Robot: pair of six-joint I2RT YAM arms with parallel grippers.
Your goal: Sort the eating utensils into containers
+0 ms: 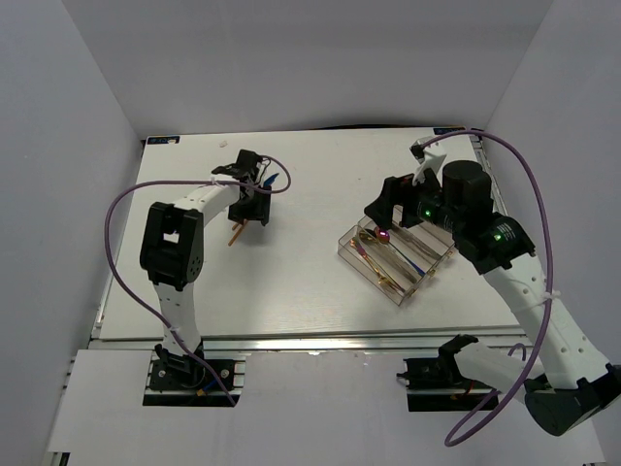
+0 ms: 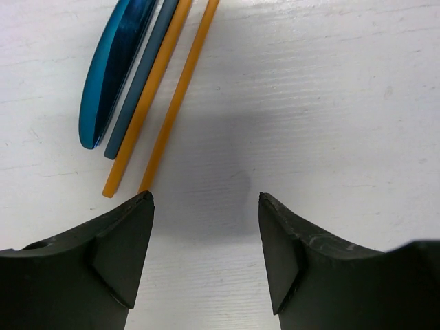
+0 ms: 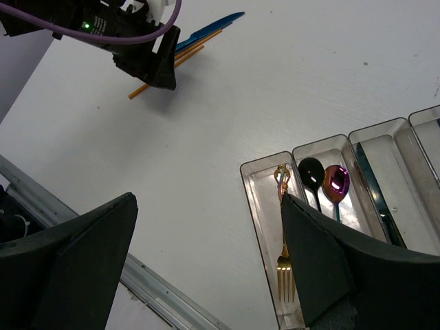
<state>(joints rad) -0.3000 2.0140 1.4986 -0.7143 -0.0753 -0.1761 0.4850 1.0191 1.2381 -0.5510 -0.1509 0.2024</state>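
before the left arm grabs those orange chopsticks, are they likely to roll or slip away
The chopsticks look thin, straight and stiff, so probably no flop. Lying flat on the smooth white table, they may skid or roll when a finger nudges them. They lie right against a blue utensil, so the open left gripper could drag that along too.

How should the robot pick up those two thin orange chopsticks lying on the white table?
Probably at the near ends of the thin orange chopsticks, which poke out past the glossy blue utensils lying against them. They lie flat and side by side, so the left gripper should come straight down, one finger on each side.
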